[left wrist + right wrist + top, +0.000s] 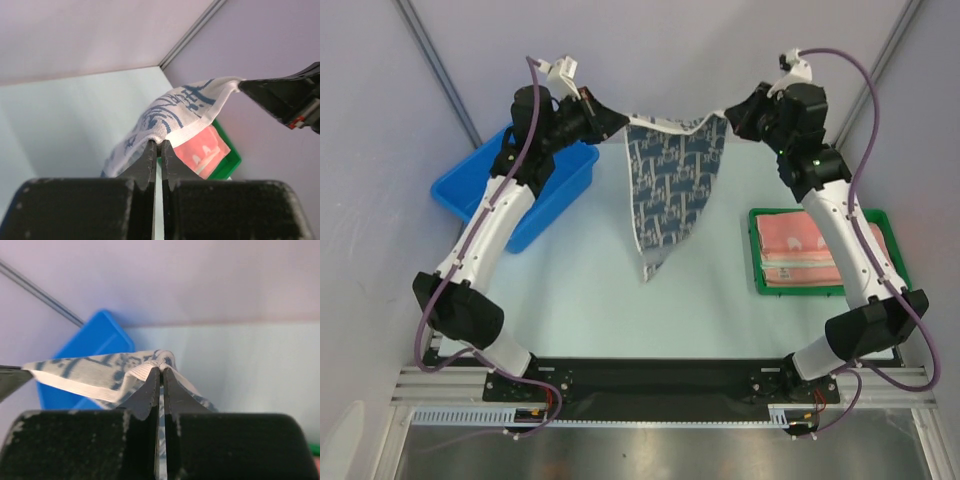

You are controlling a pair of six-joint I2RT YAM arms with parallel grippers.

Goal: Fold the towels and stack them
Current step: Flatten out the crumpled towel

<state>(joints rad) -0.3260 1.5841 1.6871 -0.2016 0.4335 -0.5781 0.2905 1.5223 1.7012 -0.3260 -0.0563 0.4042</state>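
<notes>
A blue-and-white patterned towel (668,185) hangs in the air at the back of the table, stretched between both grippers, its lower point just above the tabletop. My left gripper (617,122) is shut on its left top corner (159,135). My right gripper (730,113) is shut on its right top corner (161,361). The towel's white hem (80,381) runs off to the left in the right wrist view. Folded salmon-pink towels (800,252) lie stacked in the green tray (756,282) at the right; they also show in the left wrist view as pink towels (202,150).
A blue bin (525,215) stands at the back left, partly under my left arm; the same bin (95,342) shows in the right wrist view. Grey walls close the back and sides. The pale tabletop (590,290) lies below the hanging towel.
</notes>
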